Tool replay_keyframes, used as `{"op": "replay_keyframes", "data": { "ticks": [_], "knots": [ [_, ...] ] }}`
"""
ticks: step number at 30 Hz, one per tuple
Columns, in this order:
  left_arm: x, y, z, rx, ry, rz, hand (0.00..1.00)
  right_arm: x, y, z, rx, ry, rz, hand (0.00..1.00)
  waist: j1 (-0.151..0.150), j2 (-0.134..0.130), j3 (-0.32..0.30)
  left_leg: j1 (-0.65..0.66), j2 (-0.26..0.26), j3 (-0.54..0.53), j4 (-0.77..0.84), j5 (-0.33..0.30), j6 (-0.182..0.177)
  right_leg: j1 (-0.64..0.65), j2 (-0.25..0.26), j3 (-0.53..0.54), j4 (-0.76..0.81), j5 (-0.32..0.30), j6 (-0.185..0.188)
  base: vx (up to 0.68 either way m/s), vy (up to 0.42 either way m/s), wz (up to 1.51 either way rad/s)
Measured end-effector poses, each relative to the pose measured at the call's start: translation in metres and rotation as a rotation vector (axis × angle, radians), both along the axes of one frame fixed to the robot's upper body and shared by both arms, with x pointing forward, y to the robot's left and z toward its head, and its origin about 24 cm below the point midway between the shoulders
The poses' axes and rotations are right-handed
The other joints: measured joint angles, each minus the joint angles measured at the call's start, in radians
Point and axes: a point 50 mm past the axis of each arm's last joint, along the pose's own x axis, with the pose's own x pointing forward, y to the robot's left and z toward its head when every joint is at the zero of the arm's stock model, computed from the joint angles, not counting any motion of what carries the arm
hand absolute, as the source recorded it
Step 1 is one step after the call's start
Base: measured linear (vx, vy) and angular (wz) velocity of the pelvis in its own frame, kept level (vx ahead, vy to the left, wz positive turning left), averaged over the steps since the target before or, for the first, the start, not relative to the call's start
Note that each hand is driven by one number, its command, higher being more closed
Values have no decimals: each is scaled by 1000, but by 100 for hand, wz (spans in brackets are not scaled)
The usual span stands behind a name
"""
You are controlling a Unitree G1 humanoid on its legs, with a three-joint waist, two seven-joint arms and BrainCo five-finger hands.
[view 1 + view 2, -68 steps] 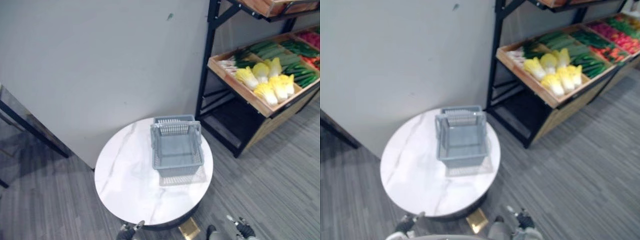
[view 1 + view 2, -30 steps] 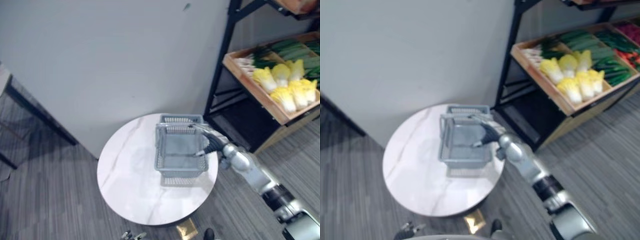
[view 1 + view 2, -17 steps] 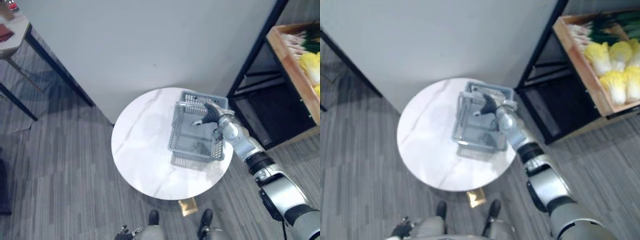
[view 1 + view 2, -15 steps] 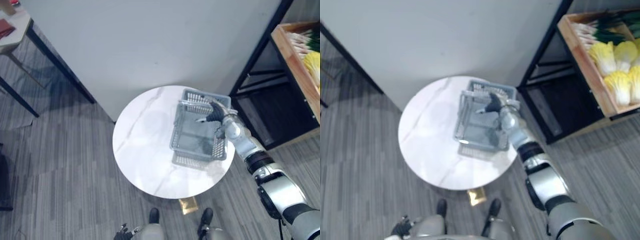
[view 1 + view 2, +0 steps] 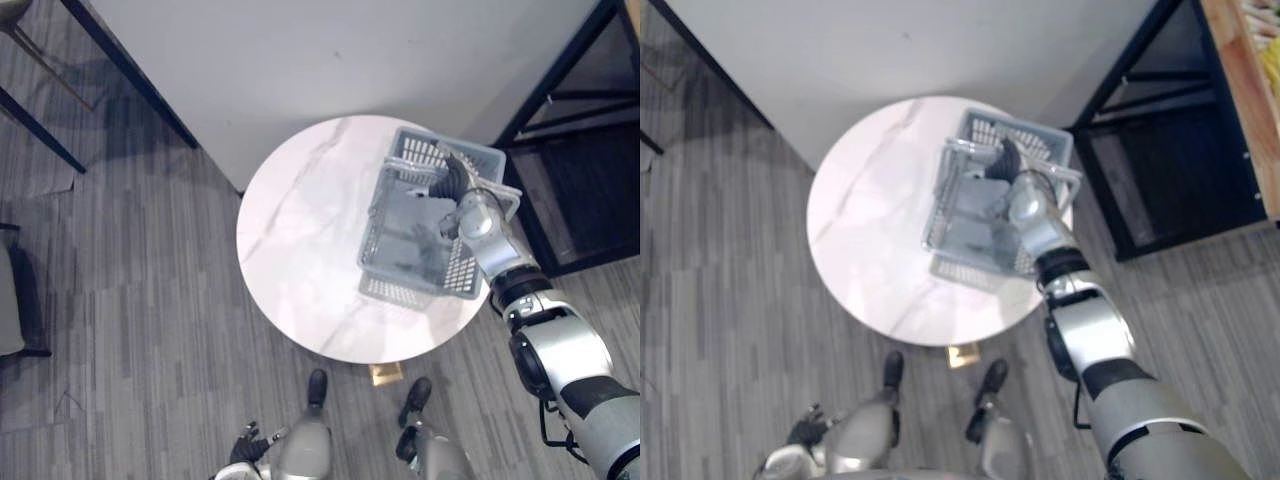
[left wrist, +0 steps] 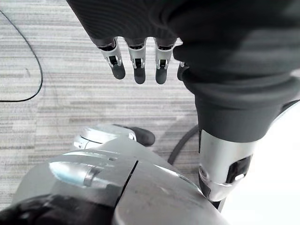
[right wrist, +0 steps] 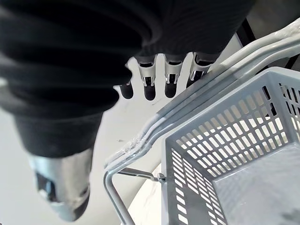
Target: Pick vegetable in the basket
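Note:
A grey plastic basket (image 5: 410, 255) stands empty on the right side of a round white marble table (image 5: 300, 250). Its two wire handles (image 7: 187, 93) are up and lie together. My right hand (image 5: 453, 184) reaches over the basket's far end at those handles. In the right wrist view its fingers (image 7: 149, 84) hang straight just above the handles, not curled round them. My left hand (image 5: 245, 452) hangs low by my side, fingers (image 6: 136, 61) relaxed over the floor. A sliver of yellow vegetables (image 5: 1270, 15) shows in a wooden crate (image 5: 1240, 70) at the far right.
A black shelf frame (image 5: 570, 70) stands just right of the table, close to the basket. A grey wall runs behind the table. Black table legs (image 5: 40, 130) and a chair edge (image 5: 10, 300) are at the far left. Grey plank floor surrounds the table.
The camera has swung down and left, so the shelf slid out to the right. My right arm rose from my side to the basket's handles and stays there.

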Motion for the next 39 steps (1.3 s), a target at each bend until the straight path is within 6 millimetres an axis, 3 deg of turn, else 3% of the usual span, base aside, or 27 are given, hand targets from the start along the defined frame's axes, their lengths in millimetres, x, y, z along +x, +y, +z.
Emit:
{"op": "replay_keyframes", "data": {
  "ticks": [7,12,24,32,39],
  "knots": [
    [5,1,2,5,-12,-1,0,1,23,11,-162,-16,83,0,1,-1,2,-22,0,-14,7,0,0,-6,0,0,-8,1,1,20,-1,6],
    [7,2,3,8,-19,2,0,2,26,19,-249,-38,92,0,3,-11,20,-44,-2,-25,22,0,0,-15,-2,2,-8,1,0,-2,-7,7],
    [10,2,3,7,-25,-1,0,1,-6,11,-443,-27,46,0,5,-15,32,-42,-6,-26,21,0,0,-17,-6,2,0,0,0,0,0,0],
    [11,2,4,7,-27,-4,0,0,-26,6,-439,-7,1,0,5,-16,33,-38,-6,-23,21,-1,0,-19,-7,10,6,0,0,2,-1,-1],
    [11,2,4,7,-25,-7,0,-2,-62,-1,-362,34,-139,0,4,-14,34,-40,-6,-12,19,0,0,-33,-6,26,11,0,0,2,-1,-4]
  ]
}}
